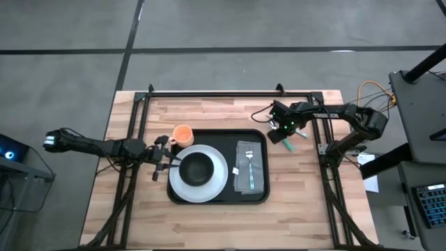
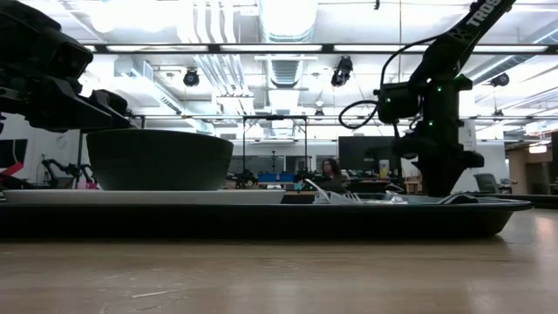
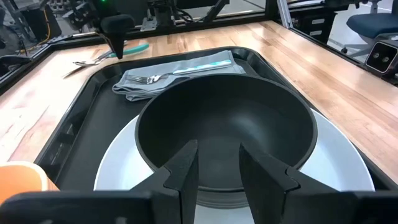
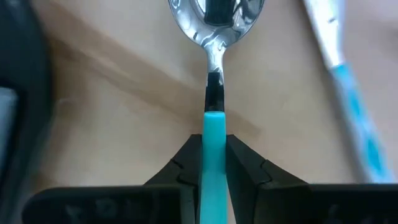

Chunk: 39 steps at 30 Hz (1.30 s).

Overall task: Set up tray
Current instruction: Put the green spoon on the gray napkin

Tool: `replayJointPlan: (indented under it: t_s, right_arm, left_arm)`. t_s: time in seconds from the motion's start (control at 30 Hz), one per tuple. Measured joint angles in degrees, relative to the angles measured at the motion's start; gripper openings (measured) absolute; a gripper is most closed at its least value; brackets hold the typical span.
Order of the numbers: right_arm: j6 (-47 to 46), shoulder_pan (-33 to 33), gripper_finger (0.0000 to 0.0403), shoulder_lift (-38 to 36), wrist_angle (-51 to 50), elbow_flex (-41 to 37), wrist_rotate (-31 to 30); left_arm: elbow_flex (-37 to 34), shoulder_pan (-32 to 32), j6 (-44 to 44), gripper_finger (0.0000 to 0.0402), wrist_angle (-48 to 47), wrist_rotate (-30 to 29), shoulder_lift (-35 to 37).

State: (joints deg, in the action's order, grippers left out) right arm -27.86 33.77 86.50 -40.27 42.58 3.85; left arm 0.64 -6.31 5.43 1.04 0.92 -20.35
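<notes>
Beside the tray, right claw: the right gripper [image 4: 212,149] is closed on the teal handle of a spoon [image 4: 214,37], its two fingers [image 4: 186,158] pinching the handle from either side, the shiny bowl of the spoon pointing away from the wrist.
Spoon: over the bare wood of the table [image 1: 300,181], just off the tray's far right corner; whether its bowl touches the wood cannot be told.
Second utensil: another piece of teal-handled cutlery [image 4: 348,106] lies on the wood close beside the spoon, farther from the tray.
Right arm: reaches in from the right side of the table, its gripper [image 1: 284,129] near the tray's far right corner.
Tray: the black tray [image 1: 259,197] lies flat in the middle of the table, long side across.
On the tray, left part: a white plate [image 1: 221,178] with a black bowl [image 1: 197,168] sitting in it.
On the tray, right part: a folded grey napkin [image 1: 256,178] with a fork [image 1: 248,162] lying on top, teal handle toward the near edge.
Cup: an orange cup [image 1: 182,134] stands in the tray's far left corner.
Left claw: the left gripper [image 3: 219,168] hangs at the tray's left edge with fingers parted and nothing between them, pointing at the bowl's near wall.
</notes>
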Motion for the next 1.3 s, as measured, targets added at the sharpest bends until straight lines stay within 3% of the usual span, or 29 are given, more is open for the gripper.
replayJointPlan:
  t_s: [0.93,1.3]
  right_arm:
    - [-44.32,-27.61,0.0038,-2.33,-0.02,1.37,0.45]
    - [-56.2,-36.67,0.0035,-2.99,-0.03,10.09,-9.16]
  left_arm:
    - [0.0,0.02,0.0,0.0096,0.0,-0.01,0.0]
    - [0.0,0.02,0.0,0.0096,0.0,-0.02,0.02]
